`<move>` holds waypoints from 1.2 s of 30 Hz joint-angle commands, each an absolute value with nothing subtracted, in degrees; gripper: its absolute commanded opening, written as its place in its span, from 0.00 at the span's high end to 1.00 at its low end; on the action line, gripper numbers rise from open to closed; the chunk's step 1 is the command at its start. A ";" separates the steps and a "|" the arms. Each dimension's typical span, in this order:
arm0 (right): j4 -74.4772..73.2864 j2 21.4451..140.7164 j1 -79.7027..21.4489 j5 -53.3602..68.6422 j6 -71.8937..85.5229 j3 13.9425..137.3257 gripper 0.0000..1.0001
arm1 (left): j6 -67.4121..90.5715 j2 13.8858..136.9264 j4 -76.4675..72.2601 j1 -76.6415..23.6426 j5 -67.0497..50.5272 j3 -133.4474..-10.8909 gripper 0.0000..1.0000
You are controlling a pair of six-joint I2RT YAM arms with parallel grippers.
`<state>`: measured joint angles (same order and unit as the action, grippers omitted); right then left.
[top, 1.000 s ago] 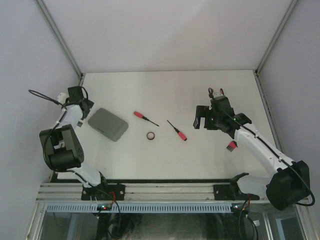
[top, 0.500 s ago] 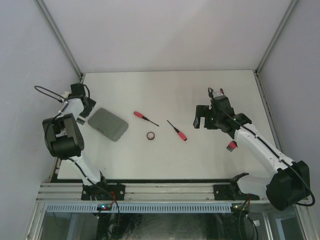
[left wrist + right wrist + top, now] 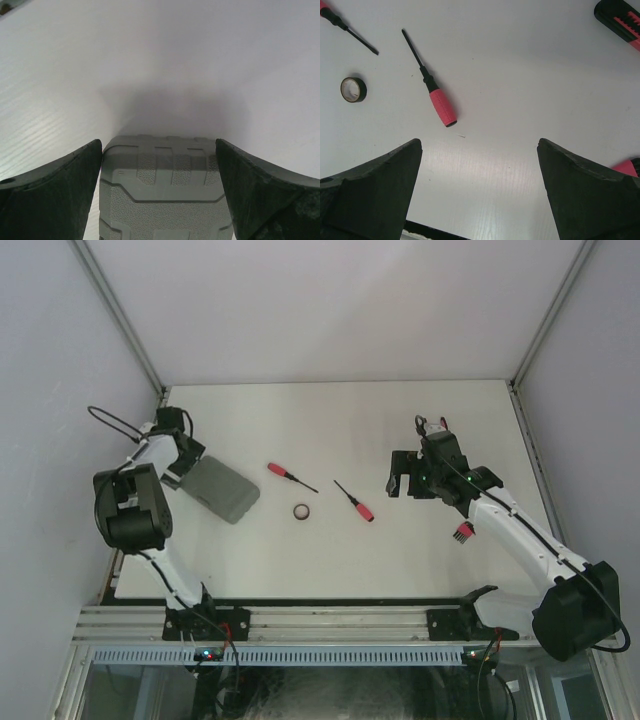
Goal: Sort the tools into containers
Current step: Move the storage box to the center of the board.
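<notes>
The pale walls enclose a white table. A grey rounded plastic case lies at nine o'clock, its end between the spread fingers of the left gripper. The right gripper hovers at three o'clock, spread wide and empty. Two red-handled screwdrivers and a black ring sit near centre.

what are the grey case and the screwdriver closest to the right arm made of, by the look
Grey case: probably moulded plastic, matte, with a pebbled grain and raised ribs. Screwdriver: handle looks like matte red plastic or rubber, no glare; shaft seems dark metal, thin and straight.
</notes>
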<state>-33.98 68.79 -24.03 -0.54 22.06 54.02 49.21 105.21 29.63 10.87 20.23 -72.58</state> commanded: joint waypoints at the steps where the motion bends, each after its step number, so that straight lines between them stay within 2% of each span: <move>1: -31.76 68.38 -24.35 -0.77 20.83 54.07 0.03 | 48.18 105.99 29.74 8.12 19.53 -74.31 0.03; 36: -32.63 66.49 -28.72 -0.88 24.57 52.72 0.05 | 45.00 89.10 24.92 -6.16 17.50 -52.13 0.04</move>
<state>-33.71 68.25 -27.42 -0.38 23.18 52.53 46.76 92.97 25.63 -4.51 17.69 -55.00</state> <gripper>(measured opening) 0.952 0.962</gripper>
